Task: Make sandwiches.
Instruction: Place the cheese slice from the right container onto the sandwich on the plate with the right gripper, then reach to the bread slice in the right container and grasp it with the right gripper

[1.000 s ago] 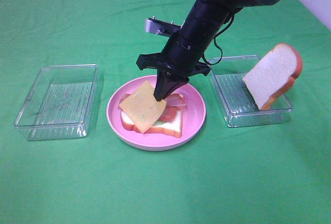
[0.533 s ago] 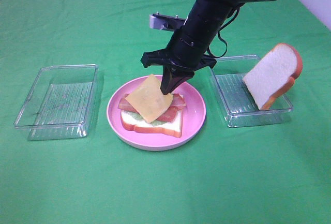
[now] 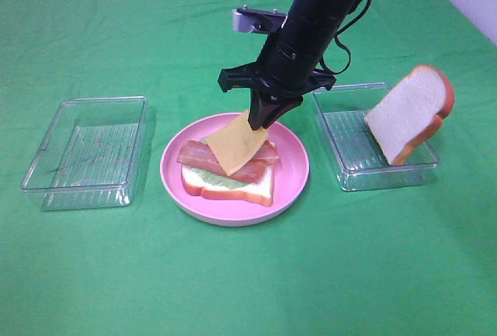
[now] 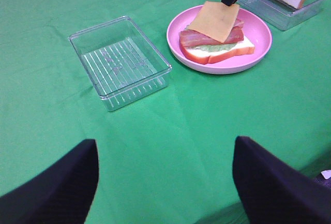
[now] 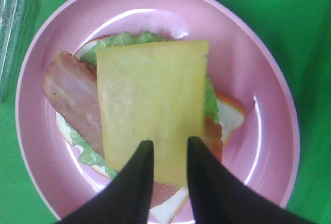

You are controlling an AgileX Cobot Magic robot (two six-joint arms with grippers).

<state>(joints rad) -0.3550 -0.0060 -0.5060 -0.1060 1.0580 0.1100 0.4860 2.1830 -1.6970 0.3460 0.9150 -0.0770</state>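
Cheese square [image 3: 239, 143] is found aslant on the sandwich stack [image 3: 233, 187] on the pink plate [image 3: 293, 173], just under the slightly parted right hand [image 3: 258, 124]; the remaining bread slice [image 3: 408, 115] is seen leaning in the tray [image 3: 351, 174] on that hand's side.

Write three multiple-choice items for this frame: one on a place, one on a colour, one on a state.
1. Where does the cheese slice lie? A on the bacon on the plate; B in a tray; C on the cloth.
2. What colour is the plate? A blue; B white; C pink.
3. How does the loose bread slice sit? A flat on the cloth; B tilted, propped in the tray right of the plate; C on top of the cheese.
Answers: 1 A, the cheese covers the bacon strips. 2 C, its rim and bare inside are pink. 3 B, its lower edge sits in the tray and its top rises past the rim.
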